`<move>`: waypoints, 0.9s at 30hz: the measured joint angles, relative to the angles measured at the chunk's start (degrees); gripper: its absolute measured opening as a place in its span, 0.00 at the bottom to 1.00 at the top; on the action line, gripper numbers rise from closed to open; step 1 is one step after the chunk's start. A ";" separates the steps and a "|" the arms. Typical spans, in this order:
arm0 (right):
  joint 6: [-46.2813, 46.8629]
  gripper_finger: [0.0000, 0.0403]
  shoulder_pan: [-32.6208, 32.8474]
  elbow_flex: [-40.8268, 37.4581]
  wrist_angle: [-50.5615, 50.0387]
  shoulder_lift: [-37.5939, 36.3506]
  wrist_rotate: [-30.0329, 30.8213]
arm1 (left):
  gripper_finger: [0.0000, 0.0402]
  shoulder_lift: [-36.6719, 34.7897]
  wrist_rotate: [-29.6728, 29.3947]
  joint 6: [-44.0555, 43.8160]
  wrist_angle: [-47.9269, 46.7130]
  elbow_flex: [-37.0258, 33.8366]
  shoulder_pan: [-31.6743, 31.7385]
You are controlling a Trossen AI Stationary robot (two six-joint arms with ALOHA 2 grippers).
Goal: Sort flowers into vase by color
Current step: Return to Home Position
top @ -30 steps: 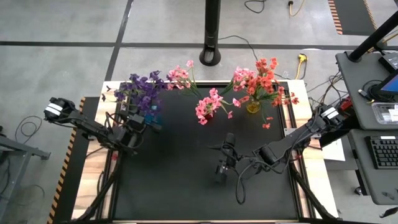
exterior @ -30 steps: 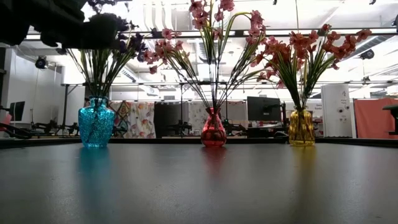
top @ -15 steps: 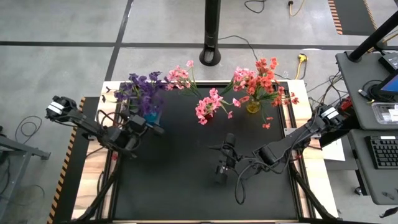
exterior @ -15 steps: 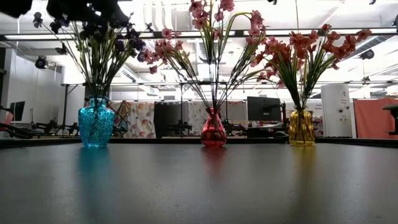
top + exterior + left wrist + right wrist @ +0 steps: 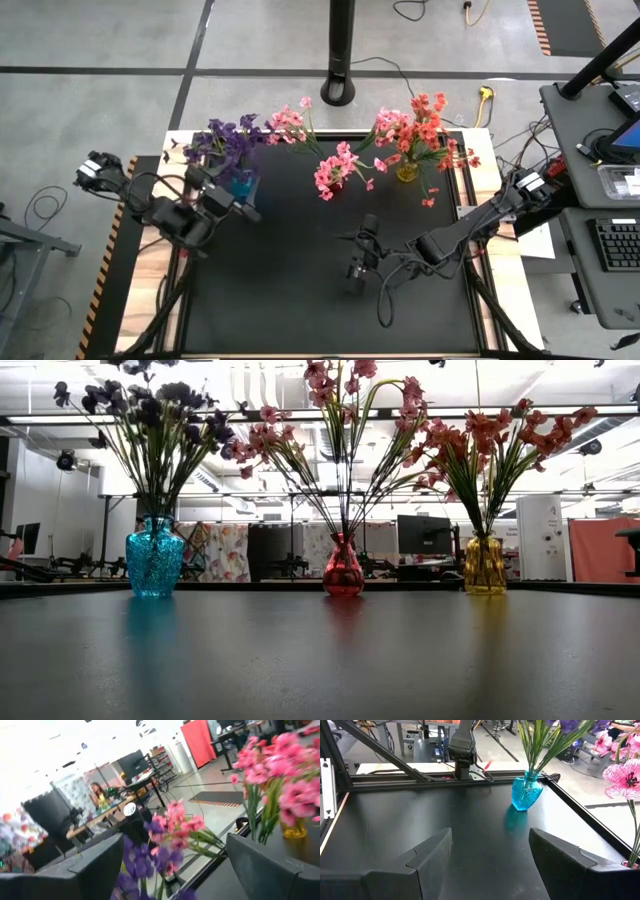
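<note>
Left gripper (image 5: 232, 203) withdrawn, purple flowers (image 5: 228, 148) beyond jaws

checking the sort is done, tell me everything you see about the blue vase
The blue vase is bulbous and narrow-necked, seemingly textured translucent turquoise glass. It stands upright on the black table, at the left in the low view, holding the purple flowers, whose green stems fan from its neck.

A robotics lab was probably shown: bare concrete floor (image 5: 90, 110), a keyboard (image 5: 612, 245) placed at 3 o'clock, a monitor (image 5: 421, 535) seen beyond.
</note>
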 joint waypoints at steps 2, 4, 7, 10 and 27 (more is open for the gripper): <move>0.00 0.64 0.00 0.00 -0.03 0.00 0.00 | 0.83 0.13 0.11 -0.90 -5.42 2.60 -0.34; 0.00 0.64 -0.05 0.00 0.01 -0.01 0.00 | 0.83 0.59 0.13 -2.91 -10.07 4.94 -0.43; 0.00 0.64 -0.11 0.00 0.19 -0.02 0.00 | 0.83 1.64 0.68 -7.74 -15.17 7.47 -1.85; -0.01 0.64 -0.22 0.00 0.20 -0.02 0.00 | 0.83 3.38 2.59 -10.04 -17.91 8.97 -4.89; -0.70 0.64 -1.81 -0.07 0.00 -0.02 0.04 | 0.83 12.72 8.11 -16.23 -18.35 5.25 -15.43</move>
